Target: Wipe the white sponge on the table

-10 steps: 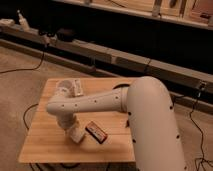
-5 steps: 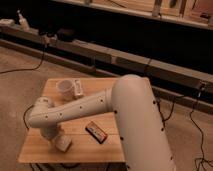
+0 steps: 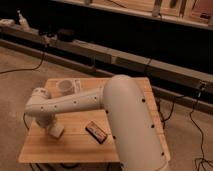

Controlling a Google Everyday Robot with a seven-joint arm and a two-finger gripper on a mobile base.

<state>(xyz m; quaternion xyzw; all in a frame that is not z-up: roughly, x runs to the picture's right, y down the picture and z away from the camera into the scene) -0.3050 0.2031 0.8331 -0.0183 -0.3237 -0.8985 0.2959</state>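
Hanging low over the table's [image 3: 75,148] left part, your gripper [image 3: 51,126] sits at the white sponge [image 3: 57,133]; whether it grips, you cannot tell.

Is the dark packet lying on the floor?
No, the dark packet lies on the table, beside the end effector, which is down at the tabletop.

The hand [image 3: 54,130] has been swung toward the lower left of the frame, away from the dark packet [image 3: 96,132] it was beside, and the white container [image 3: 66,86] at the upper left of the worktop [image 3: 75,148] has been uncovered.
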